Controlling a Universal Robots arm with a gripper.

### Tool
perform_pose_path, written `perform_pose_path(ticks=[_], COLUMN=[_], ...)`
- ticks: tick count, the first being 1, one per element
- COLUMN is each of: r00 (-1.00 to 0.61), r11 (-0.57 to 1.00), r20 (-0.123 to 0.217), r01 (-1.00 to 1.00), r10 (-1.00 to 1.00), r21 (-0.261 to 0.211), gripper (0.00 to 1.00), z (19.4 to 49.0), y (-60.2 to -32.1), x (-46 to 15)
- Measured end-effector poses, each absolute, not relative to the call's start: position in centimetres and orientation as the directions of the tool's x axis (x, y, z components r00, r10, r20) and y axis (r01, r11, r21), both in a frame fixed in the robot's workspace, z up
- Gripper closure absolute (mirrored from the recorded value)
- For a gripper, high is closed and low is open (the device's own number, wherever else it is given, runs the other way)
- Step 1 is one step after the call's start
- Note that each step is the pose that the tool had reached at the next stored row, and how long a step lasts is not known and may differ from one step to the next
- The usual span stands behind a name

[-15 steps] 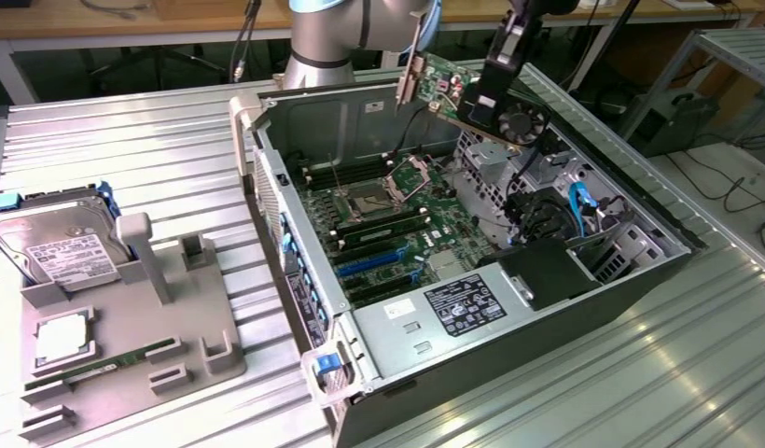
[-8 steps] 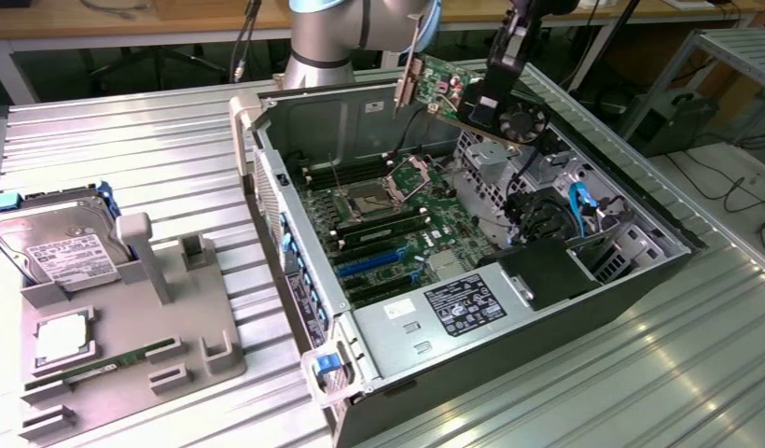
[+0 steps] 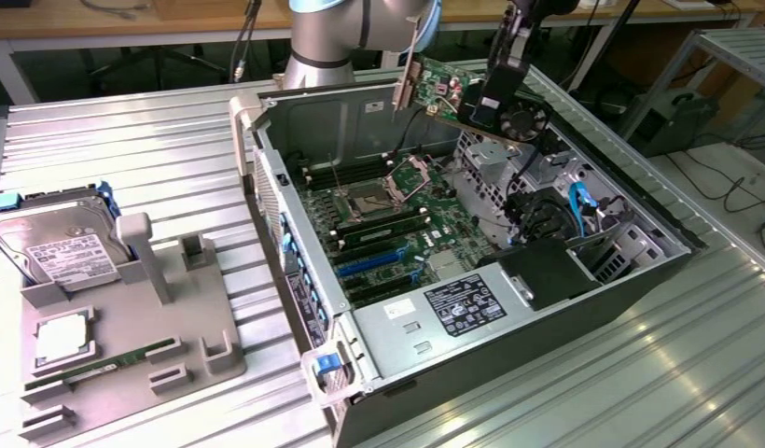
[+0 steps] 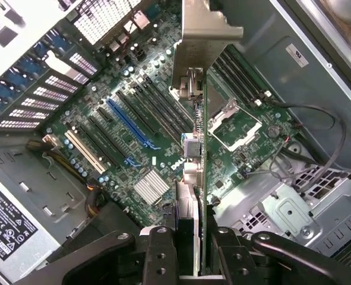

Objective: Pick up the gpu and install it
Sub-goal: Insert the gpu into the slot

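**Over the open computer case point(image 3: 311, 117): gpu point(image 3: 437, 91) clamped in the hand point(image 3: 479, 107)**

Above the motherboard point(image 4: 122, 119), the card hangs on edge, apart from the slots below. Its silver bracket point(image 4: 204, 35) is at the end farthest from the hand. The wrist view shows the fingers point(image 4: 160, 249) pressed against either face of the green board, with a blue slot point(image 4: 130, 126) lying off to one side beneath. On the surface point(image 3: 171, 159) at the exterior view's left, a grey holder point(image 3: 133, 327) carries a hard drive point(image 3: 59, 250) and a narrow RAM stick point(image 3: 103, 370), well apart from the case.
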State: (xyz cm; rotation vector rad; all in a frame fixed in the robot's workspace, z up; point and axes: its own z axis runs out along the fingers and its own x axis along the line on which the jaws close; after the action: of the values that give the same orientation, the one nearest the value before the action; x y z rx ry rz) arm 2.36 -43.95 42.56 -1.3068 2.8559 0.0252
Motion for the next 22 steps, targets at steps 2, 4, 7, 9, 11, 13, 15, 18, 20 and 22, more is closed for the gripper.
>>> perform_pose_path(ticks=[2, 4, 7, 9, 11, 13, 15, 18, 20, 22], r00=[-0.640, -0.628, -0.608, -0.596, -0.583, -0.567, -0.552, -0.531, -0.517, -0.503], r11=[0.640, 0.628, 0.608, 0.596, 0.582, 0.567, 0.552, 0.531, 0.517, 0.503], r20=[-0.007, -0.007, -0.007, -0.007, -0.007, -0.007, -0.007, -0.007, -0.007, -0.007], r01=[-0.768, -0.778, -0.794, -0.803, -0.813, -0.824, -0.834, -0.847, -0.856, -0.864], r10=[-0.768, -0.778, -0.794, -0.803, -0.813, -0.824, -0.834, -0.847, -0.856, -0.864], r21=[0.014, 0.014, 0.014, 0.014, 0.014, 0.014, 0.014, 0.014, 0.014, 0.014], gripper=[0.73, 0.73, 0.73, 0.73, 0.73, 0.73, 0.73, 0.73, 0.73, 0.73], z=[42.56, 42.56, 42.56, 42.56, 42.56, 42.56, 42.56, 42.56, 42.56, 42.56], y=[-43.95, -43.95, -43.95, -43.96, -43.96, -43.96, -43.96, -43.96, -43.96, -43.96], x=[2.36, 2.36, 2.36, 2.36, 2.36, 2.36, 2.36, 2.36, 2.36, 2.36])
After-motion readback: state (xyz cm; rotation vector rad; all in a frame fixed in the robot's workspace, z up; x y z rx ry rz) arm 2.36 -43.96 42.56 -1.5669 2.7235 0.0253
